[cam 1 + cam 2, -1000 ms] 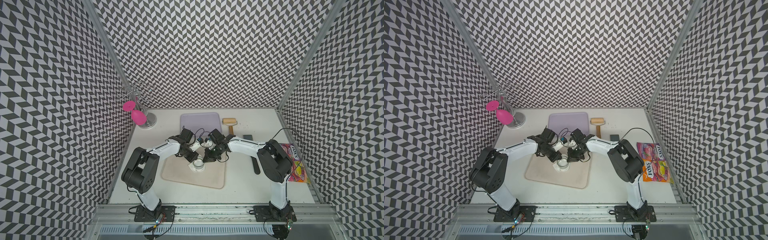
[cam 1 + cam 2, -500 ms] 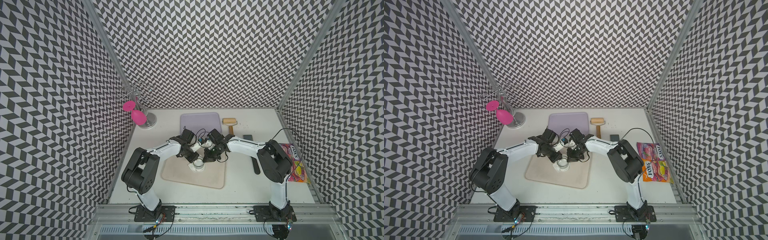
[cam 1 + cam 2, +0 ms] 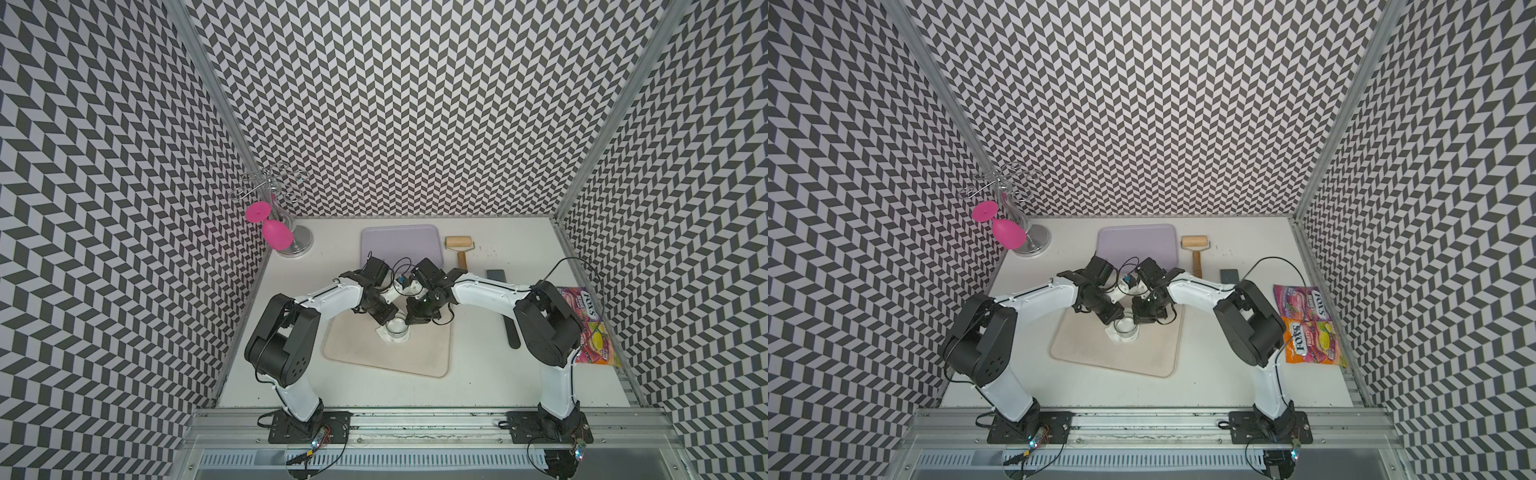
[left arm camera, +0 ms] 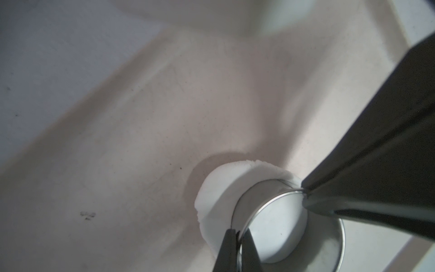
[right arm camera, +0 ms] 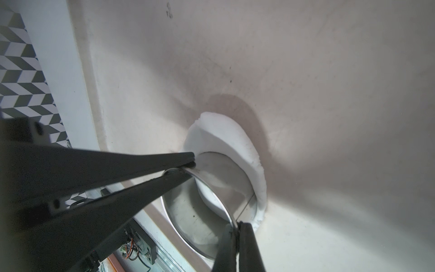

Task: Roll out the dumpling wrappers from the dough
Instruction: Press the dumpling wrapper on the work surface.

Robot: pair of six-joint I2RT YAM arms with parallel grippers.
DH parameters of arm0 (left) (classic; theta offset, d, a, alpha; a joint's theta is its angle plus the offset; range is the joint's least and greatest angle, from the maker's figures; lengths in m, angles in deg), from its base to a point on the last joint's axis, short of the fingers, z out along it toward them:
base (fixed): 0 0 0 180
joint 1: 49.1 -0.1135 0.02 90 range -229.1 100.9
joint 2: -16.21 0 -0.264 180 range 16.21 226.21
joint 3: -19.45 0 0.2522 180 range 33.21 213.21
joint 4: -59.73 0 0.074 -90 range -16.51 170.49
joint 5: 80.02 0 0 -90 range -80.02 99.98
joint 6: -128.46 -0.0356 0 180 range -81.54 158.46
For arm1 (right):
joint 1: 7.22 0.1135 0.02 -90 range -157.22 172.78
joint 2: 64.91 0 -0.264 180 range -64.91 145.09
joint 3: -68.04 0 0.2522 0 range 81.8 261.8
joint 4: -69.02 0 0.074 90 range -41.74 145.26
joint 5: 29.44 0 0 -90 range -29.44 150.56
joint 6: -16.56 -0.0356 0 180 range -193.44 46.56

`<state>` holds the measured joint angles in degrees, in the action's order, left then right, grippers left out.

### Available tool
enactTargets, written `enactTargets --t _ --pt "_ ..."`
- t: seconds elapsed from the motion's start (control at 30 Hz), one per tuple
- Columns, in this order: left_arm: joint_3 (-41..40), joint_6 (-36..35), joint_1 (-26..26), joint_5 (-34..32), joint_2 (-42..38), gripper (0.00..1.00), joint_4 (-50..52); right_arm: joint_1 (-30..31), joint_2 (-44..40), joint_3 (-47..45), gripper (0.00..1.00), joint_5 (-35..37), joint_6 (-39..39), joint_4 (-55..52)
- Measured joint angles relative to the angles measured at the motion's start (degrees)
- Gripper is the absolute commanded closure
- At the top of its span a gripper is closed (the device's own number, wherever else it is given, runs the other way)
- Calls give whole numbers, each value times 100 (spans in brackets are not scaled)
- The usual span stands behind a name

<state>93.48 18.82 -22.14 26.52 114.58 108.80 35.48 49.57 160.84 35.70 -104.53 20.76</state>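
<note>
Pink glass [image 3: 275, 233], wire rack [image 3: 272, 187], lavender tray [image 3: 399, 241], wooden roller [image 3: 459, 243], candy bags [image 3: 1308, 324].

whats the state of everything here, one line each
ring cutter: upright on the dough
dough: flattened sheet on the beige tray
left gripper: shut on the ring cutter's rim
right gripper: shut on the same rim
rolling pin: lying on the table, untouched
pink glass: hanging upside down on the rack

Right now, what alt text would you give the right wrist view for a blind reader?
Close-up: a metal ring cutter is pressed into white dough on a beige tray. The left hand and the right hand each pinch its thin rim.
</note>
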Motion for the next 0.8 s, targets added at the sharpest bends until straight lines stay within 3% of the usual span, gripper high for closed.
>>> enactTargets --t 0.27,0.4,0.6,0.8 --pt "116 -50 -151 -26 -2 63 452 33 33 52 100 129 107 98" --pt "205 -74 -267 26 -24 57 612 33 37 52 100 146 114 138" --pt "271 -94 -389 111 -168 59 802 66 52 83 100 197 122 149" --pt "352 -173 -413 120 -205 73 957 72 101 160 100 240 127 155"
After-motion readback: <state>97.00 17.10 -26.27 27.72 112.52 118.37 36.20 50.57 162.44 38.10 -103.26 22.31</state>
